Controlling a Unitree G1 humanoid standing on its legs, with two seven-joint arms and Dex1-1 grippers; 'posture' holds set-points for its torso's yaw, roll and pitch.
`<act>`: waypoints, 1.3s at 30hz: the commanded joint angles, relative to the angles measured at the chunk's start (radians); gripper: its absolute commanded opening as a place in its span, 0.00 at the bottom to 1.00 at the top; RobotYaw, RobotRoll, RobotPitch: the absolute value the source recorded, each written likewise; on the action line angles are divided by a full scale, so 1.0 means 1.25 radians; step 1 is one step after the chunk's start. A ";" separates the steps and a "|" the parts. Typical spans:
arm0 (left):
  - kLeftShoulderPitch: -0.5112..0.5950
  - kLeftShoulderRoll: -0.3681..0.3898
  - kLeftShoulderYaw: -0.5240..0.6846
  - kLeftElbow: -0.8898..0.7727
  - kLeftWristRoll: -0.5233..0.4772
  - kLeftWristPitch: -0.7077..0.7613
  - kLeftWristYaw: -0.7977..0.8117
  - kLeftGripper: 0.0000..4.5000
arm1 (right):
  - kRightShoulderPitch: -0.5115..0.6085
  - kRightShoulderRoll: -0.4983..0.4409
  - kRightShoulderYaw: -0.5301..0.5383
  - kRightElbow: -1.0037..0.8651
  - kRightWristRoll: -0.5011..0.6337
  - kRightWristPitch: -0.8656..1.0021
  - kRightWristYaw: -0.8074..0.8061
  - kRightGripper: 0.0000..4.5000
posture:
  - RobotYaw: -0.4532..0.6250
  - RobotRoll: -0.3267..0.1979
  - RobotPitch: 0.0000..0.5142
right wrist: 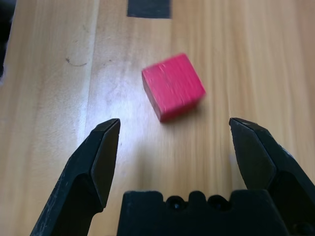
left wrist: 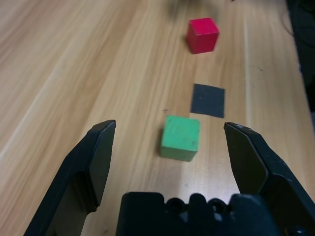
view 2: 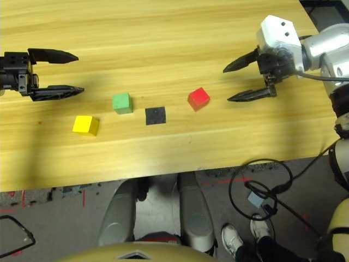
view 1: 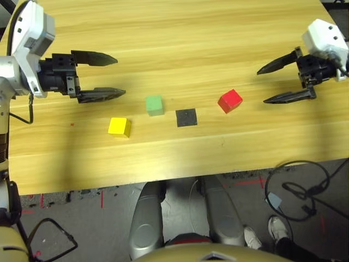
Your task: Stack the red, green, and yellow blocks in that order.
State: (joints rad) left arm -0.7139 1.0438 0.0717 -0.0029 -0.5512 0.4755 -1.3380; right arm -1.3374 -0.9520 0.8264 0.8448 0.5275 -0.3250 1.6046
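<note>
Pale wooden tabletop (view 1: 180,33) carries a flat black square patch (view 1: 186,117), with all three cubes lying separately around it. Just left of the patch sits the green block (view 1: 155,105); farther left and nearer the table's front edge is the yellow block (view 1: 119,126); right of the patch is the red block (view 1: 230,101), turned askew. Left of the green block hovers the left gripper (view 1: 112,76), jaws spread wide and empty. Right of the red block hangs the right gripper (view 1: 262,86), likewise wide and empty, tips aimed toward the patch.
</note>
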 commanded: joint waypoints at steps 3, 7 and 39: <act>0.037 0.005 -0.004 -0.073 0.002 0.040 0.018 1.00 | -0.055 0.059 0.088 0.079 0.014 -0.096 0.008 1.00 | 0.64 0.49 0.61; 0.073 0.003 0.007 -0.113 -0.010 0.060 0.033 1.00 | -0.070 0.089 0.122 0.106 0.023 -0.120 0.008 1.00 | 0.67 0.49 0.62; 0.092 -0.020 -0.002 -0.217 -0.042 0.164 0.131 1.00 | -0.023 0.179 -0.060 -0.123 -0.085 0.188 0.007 0.46 | 0.74 0.48 0.63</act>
State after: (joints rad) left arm -0.5975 1.0193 0.0831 -0.2495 -0.5959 0.6685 -1.1704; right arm -1.3916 -0.7227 0.7914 0.7743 0.4625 -0.1738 1.6068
